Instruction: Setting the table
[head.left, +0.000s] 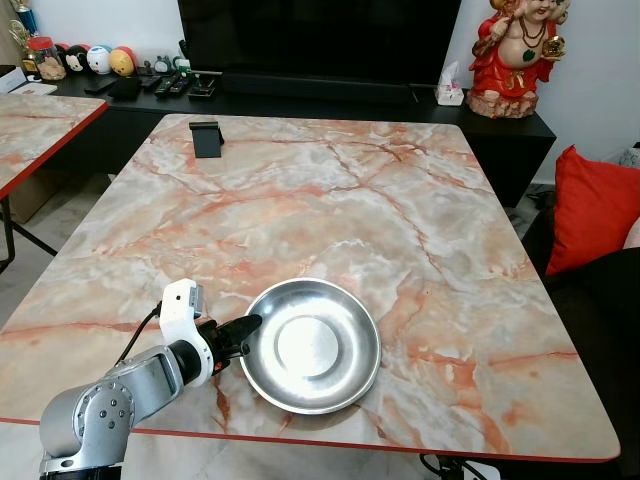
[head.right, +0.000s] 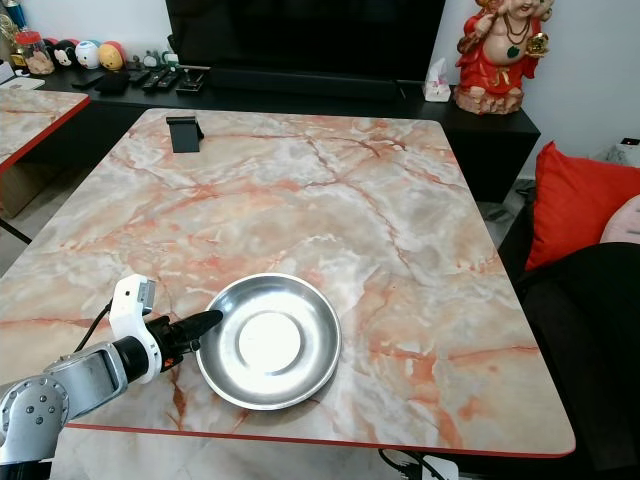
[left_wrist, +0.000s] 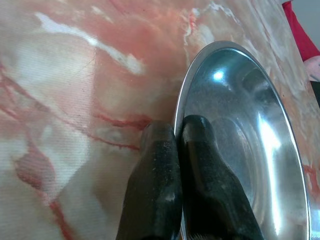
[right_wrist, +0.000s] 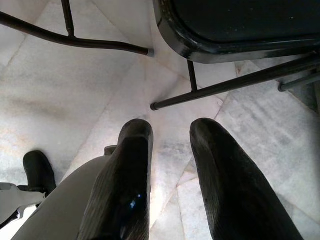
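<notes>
Clearly the plate-placing step was in hand. Going left to right: the left gripper (head.left: 243, 327) sat at the near-left part of the marble table (head.left: 330, 190), its two black fingers (left_wrist: 155, 165) pinched together on the left rim of the steel plate (head.left: 312, 345) — one finger outside the rim, the other inside, per the left wrist view. The plate was held slightly tilted, just off the tabletop, close to the near edge, approx. midway across, w/ nothing else beside it. Farther back-left a small black stand (head.left: 206, 138) stood near the far edge, well apart from the plate.

The right gripper (right_wrist: 167, 150) hung idle below, fingers apart over pale floor tiles and black chair legs (right_wrist: 225, 85).

Judgement: the plate looked nearly set down. The next move prob. called for lowering the plate, opening the fingers and drawing the gripper back leftward w/o dragging the rim — the thin, slick metal could slide on polished marble if nudged.
</notes>
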